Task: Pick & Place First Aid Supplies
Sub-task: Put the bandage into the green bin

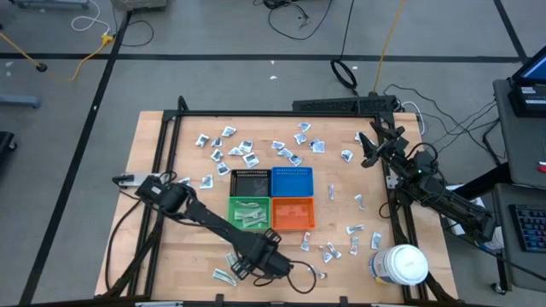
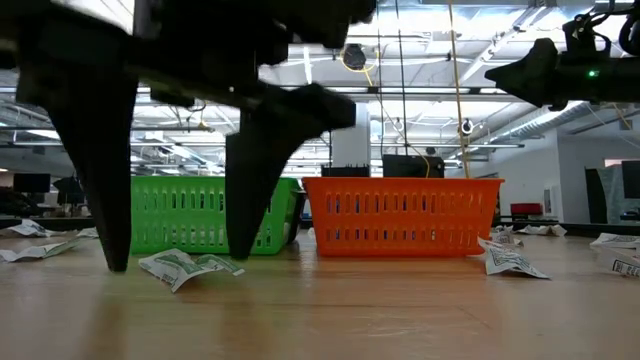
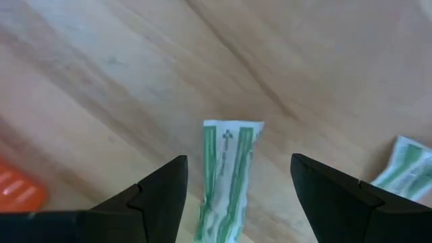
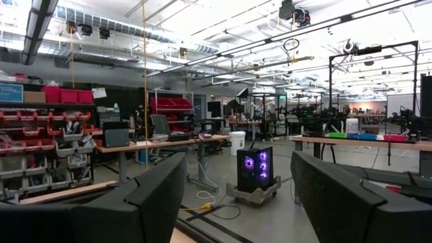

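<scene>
Near table's front edge, left claw (image 3: 236, 196) straddles, open, a green-striped packet (image 3: 226, 177): light, floppy, prob. best pinched mid-strip. Right claw (image 1: 368, 149) waits open.

You've got a green-striped white packet (image 3: 226, 182) flat on the wood near the front edge. More packets (image 1: 243, 150) scattered behind the bins, others (image 1: 328, 250) at front right.

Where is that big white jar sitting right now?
In the high view, the white jar stands at the table's near right corner, beside the right arm's base, with a few small packets just to its left.
</scene>
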Robot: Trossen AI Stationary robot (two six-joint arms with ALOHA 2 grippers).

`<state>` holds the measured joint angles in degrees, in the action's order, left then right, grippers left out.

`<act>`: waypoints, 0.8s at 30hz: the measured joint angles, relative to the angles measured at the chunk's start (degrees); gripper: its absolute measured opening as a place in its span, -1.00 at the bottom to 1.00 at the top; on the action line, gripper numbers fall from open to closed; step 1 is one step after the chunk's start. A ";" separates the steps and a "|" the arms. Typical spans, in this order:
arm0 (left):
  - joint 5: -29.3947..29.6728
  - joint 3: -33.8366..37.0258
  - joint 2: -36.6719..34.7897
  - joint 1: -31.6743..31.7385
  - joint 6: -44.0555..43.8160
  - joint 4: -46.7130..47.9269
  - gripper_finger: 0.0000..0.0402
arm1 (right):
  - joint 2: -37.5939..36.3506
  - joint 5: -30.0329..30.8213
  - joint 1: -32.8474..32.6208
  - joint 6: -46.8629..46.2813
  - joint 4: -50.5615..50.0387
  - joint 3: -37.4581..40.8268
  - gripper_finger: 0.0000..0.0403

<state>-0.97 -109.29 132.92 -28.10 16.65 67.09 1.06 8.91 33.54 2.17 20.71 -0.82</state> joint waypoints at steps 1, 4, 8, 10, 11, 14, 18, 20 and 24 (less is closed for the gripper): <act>-0.22 0.28 0.10 0.00 0.46 -0.08 0.33 | 0.00 0.00 0.00 0.00 -0.02 0.01 0.31; -1.16 1.52 0.09 0.00 1.71 -0.65 0.24 | -0.01 0.00 0.00 0.00 -0.01 0.00 0.31; -2.67 2.35 -0.16 0.25 3.20 -0.97 -0.04 | 0.00 0.00 0.00 0.01 -0.01 0.00 0.31; -2.12 2.56 -0.21 0.21 3.66 -1.09 -0.23 | 0.00 0.00 0.00 0.00 0.12 0.01 0.31; -1.82 2.56 -0.21 0.20 3.65 -1.13 -0.32 | -0.01 0.00 0.00 0.00 0.06 0.00 0.31; -0.39 2.58 -0.21 0.17 3.60 -1.20 -0.62 | 0.00 0.00 0.00 0.00 0.02 0.00 0.31; 1.04 2.43 -0.21 0.13 3.21 -0.60 -0.95 | 0.00 0.00 0.00 0.00 0.00 0.00 0.31; 0.83 1.80 -0.19 0.17 2.53 1.62 -0.96 | 0.00 0.00 0.00 0.00 0.00 0.01 0.31; 0.25 0.93 -1.90 0.30 2.26 5.15 -0.97 | 0.00 0.00 0.00 0.02 0.00 0.01 0.31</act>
<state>-0.72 -108.36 131.01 -27.80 18.91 72.24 1.06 8.91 33.54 2.19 20.71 -0.80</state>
